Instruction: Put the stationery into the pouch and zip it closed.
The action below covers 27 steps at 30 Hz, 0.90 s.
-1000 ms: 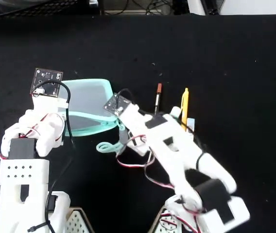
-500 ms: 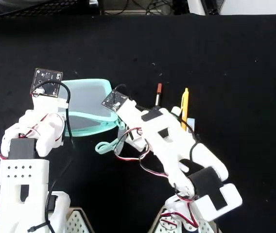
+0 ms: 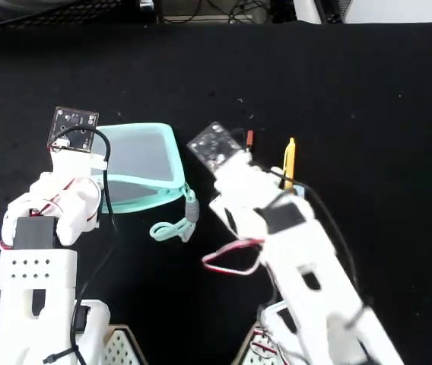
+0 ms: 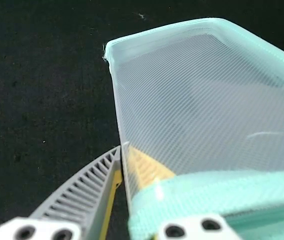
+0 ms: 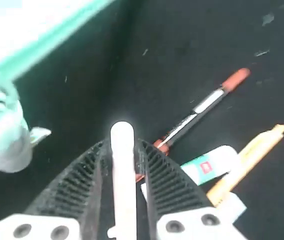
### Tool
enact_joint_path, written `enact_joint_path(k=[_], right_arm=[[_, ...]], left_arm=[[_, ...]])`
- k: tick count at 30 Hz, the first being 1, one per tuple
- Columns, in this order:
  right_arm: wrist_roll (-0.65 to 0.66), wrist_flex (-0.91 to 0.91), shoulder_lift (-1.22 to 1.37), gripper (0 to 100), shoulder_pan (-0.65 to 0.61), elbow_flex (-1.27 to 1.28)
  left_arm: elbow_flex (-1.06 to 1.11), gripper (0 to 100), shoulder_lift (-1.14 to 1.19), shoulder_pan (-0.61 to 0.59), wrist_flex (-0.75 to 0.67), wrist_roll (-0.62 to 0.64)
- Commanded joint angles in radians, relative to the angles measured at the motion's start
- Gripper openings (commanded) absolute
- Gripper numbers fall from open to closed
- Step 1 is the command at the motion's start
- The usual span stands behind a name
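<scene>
A mint, translucent pouch (image 3: 136, 160) lies on the black table, its grey zipper pull and strap (image 3: 176, 226) trailing at its near right corner. My left gripper (image 4: 124, 160) is shut on the pouch's (image 4: 197, 100) left edge. My right gripper (image 5: 122, 145) is shut on a white pen (image 5: 122, 165) and hovers just right of the pouch (image 5: 42, 30), over the table. Beyond it lie a black pen with a red cap (image 5: 202, 107), a yellow pen (image 5: 247, 160) and a white eraser (image 5: 209, 165). The high view shows the red-capped pen (image 3: 248, 141) and the yellow pen (image 3: 290, 163) beside the right arm (image 3: 277, 220).
The black cloth table (image 3: 368, 99) stretches open to the far side and to the right. The left arm's body (image 3: 37, 266) stands at the near left. Red and white cables (image 3: 231, 255) loop under the right arm.
The right arm has lifted its gripper and moved it slightly farther out toward the loose pens. The left arm and the pouch have stayed put.
</scene>
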Motion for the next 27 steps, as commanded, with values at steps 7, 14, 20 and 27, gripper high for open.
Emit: enact_joint_path(k=[7, 14, 20, 27], right_arm=[[-0.147, 0.100, -0.556, 1.2, -0.014, -0.133], [-0.155, -0.081, -0.737, 1.2, -0.222, -0.226], [-0.153, -0.265, -0.710, 1.2, -0.477, -0.185], [-0.155, -0.391, -0.638, 1.2, -0.543, -0.105]], left_arm=[[0.007, 3, 0.015, 0.024, 0.000, 0.008], [0.007, 3, 0.017, 0.024, 0.000, 0.008], [-0.001, 3, 0.009, 0.024, -0.002, 0.009], [0.004, 3, 0.009, 0.024, -0.003, 0.009]])
